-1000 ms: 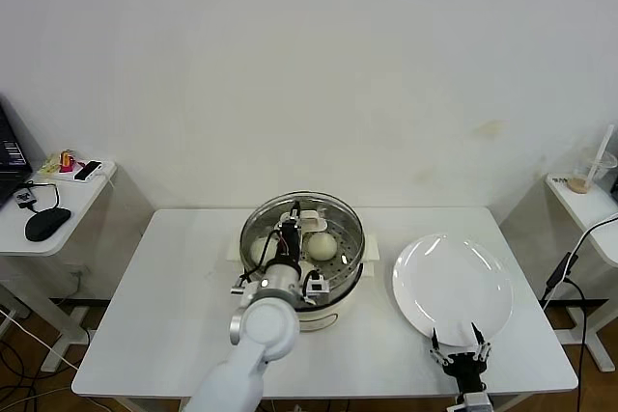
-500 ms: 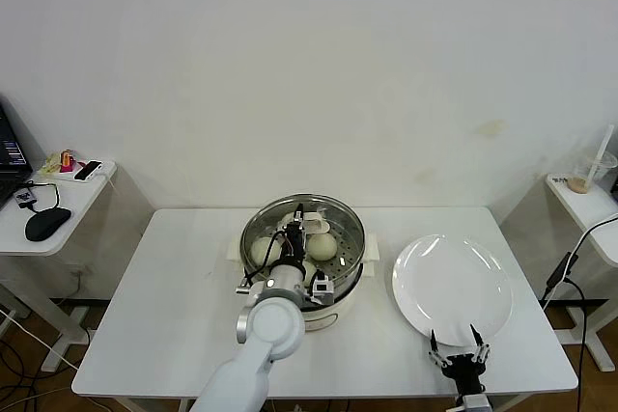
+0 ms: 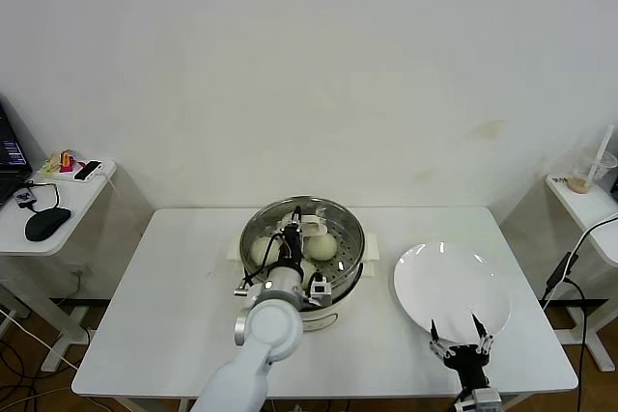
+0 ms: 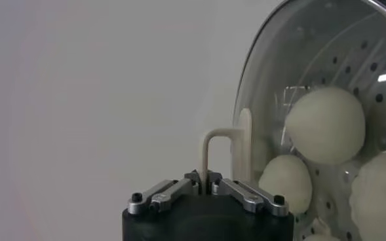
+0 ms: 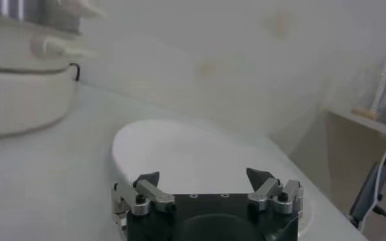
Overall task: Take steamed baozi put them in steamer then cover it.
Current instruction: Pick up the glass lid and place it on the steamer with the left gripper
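Left gripper (image 4: 204,178) pinches cover (image 3: 302,234) by handle (image 4: 227,154), has settled it lower over steamer (image 3: 333,311) at table middle. Baozi (image 4: 325,124) inside, under glass. Job nearly done; let go next. Right gripper (image 3: 461,337) open, has crept toward plate (image 3: 451,288), near right.

Counting it off: four steamed baozi (image 4: 326,124) show under one glass cover (image 3: 336,224) on one steamer (image 3: 333,308), one white plate (image 3: 452,287) sits at the steamer's three o'clock, one white table (image 3: 174,287) carries it all, and two grippers, left gripper (image 4: 206,180) and right gripper (image 3: 460,330).
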`<state>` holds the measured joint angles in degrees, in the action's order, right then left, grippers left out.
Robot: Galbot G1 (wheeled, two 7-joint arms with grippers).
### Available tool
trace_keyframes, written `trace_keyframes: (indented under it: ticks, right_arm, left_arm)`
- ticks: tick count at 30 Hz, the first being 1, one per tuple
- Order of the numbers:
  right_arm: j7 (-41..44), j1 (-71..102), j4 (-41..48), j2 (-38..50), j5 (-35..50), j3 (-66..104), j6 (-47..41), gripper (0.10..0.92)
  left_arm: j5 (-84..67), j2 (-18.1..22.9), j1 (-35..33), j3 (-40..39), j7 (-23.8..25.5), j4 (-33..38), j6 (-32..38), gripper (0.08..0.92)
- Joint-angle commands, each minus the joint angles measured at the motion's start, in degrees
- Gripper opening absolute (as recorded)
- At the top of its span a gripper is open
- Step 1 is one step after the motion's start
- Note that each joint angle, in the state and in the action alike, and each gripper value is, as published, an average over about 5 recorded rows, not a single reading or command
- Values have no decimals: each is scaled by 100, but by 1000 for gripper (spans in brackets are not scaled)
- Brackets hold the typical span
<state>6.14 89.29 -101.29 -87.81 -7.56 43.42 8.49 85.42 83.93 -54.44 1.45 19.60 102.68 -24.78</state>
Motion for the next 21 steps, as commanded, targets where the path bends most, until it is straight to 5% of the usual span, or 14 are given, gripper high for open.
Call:
trace_keyframes:
  ticks: [1,21]
  right_arm:
    - [170,118,-735,-1,378,-33,-278,823]
    - [194,150,-735,2,375,-27,-256,823]
  left_arm:
    - [30,33,-14,-8,6,-9,4,138]
    - [203,119,-20,2,-106,-93,141,138]
